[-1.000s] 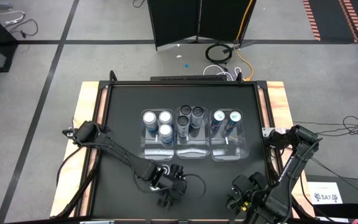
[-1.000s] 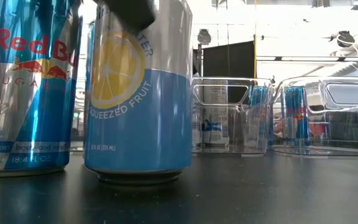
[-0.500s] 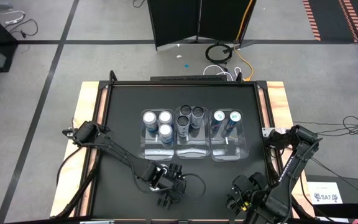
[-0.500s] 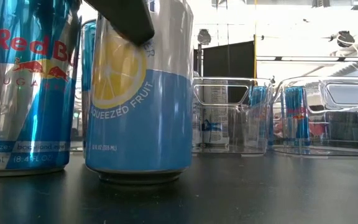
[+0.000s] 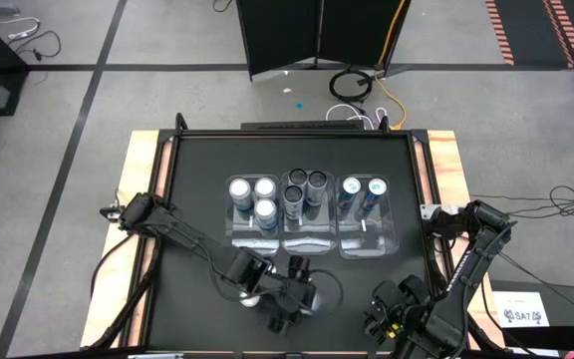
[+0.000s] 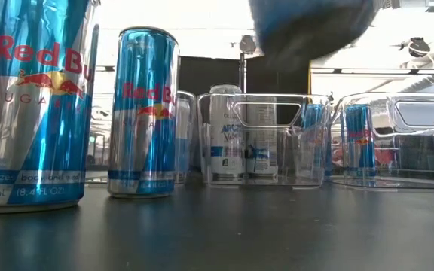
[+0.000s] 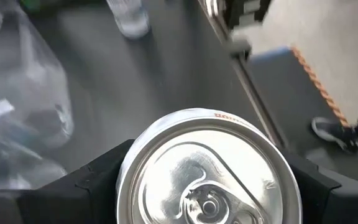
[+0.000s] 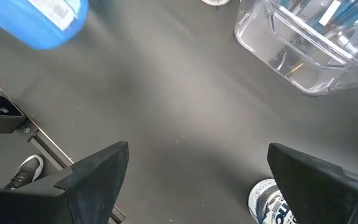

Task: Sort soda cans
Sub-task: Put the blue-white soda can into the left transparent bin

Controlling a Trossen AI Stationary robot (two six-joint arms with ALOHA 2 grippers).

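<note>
My left gripper (image 7: 207,186) is shut on a blue soda can with a silver top (image 7: 210,168). It hangs over the table's near middle (image 5: 292,299). In the low view only the can's blurred blue bottom (image 6: 307,26) shows, high above the table. Two blue-and-silver soda cans (image 6: 36,105) (image 6: 143,113) stand upright on their bases on the black table. More cans stand in three clear bins (image 5: 307,234) at the table's middle. My right gripper (image 8: 197,180) hangs open at the near right (image 5: 387,317), with another can (image 8: 272,202) standing on the table below it. My left gripper pinches the blue can between its two fingers (image 7: 98,180), one on each side of the can's wall just below the silver top rim (image 7: 129,180). The fingers slant down from the table's left. The can is lifted clear of the table, its top up.
The three clear bins stand side by side: white-topped cans in the left one (image 5: 252,194), dark cans in the middle one (image 5: 305,187), teal-marked cans in the right one (image 5: 364,189). The near half of each bin is free. Wooden table edges (image 5: 143,199) frame the black surface.
My left gripper has taken hold of the blue can that stood close in front of the low camera. It has lifted the can clear of the table and carried it toward the table's right edge. The can that stood behind it now shows.
</note>
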